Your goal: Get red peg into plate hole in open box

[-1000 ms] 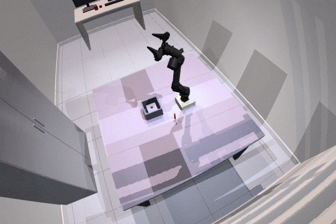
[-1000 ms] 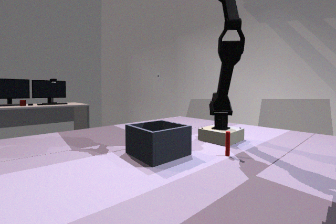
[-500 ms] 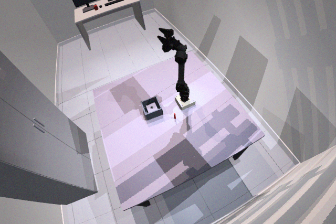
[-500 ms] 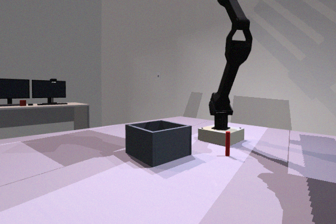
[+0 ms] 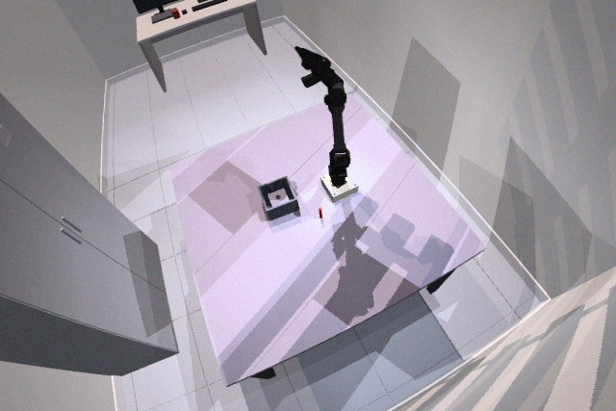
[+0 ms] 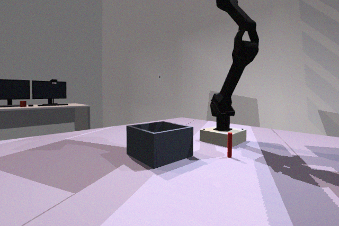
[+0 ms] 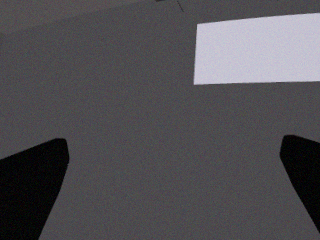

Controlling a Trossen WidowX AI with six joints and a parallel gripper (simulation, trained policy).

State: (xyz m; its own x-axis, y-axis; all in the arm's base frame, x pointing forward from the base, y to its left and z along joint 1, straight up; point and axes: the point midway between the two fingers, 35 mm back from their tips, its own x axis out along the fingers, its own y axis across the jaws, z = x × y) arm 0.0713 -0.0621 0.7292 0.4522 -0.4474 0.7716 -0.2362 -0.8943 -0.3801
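Leftward, the box (image 5: 281, 209) (image 6: 172, 146) is sitting mid-frame in the top view. Next, the claw (image 5: 301, 54) (image 7: 176, 147) is hanging wide, gripping nothing, upper centre. Slightly rightward, the peg (image 5: 320, 213) (image 6: 229, 145) is standing upright on the desk (image 5: 258, 267) (image 6: 207, 196), lying well below the claw in frame.

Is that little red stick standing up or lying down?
Upright: the red stick rises straight from the table in the exterior view.

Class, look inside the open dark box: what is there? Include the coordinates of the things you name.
Inside the open dark box (image 5: 283, 209) (image 6: 171, 146), a pale plate (image 5: 272, 193) with a dark round hole lies at the bottom. Its near edge is hidden behind the wall.
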